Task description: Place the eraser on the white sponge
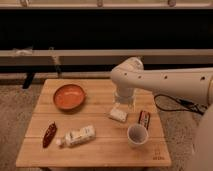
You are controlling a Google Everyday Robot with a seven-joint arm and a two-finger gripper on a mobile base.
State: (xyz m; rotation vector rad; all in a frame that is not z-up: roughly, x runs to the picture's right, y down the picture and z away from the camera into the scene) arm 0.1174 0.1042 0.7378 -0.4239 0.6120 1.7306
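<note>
The eraser (144, 119), a small dark reddish-brown block with a paler stripe, lies flat on the wooden table (100, 150) at the right, just behind the cup. The white sponge (118, 115) lies a little to its left, near the table's middle. My gripper (124, 102) hangs down from the white arm (165, 80), which reaches in from the right. It is just above and behind the sponge, and to the left of the eraser. Nothing shows in it.
A round white cup (136, 134) stands in front of the eraser. An orange bowl (69, 96) sits at the back left. A white labelled bottle (79, 136) lies at the front, with a dark red pepper-shaped thing (49, 134) to its left. A dark cable (172, 102) lies on the floor at the right.
</note>
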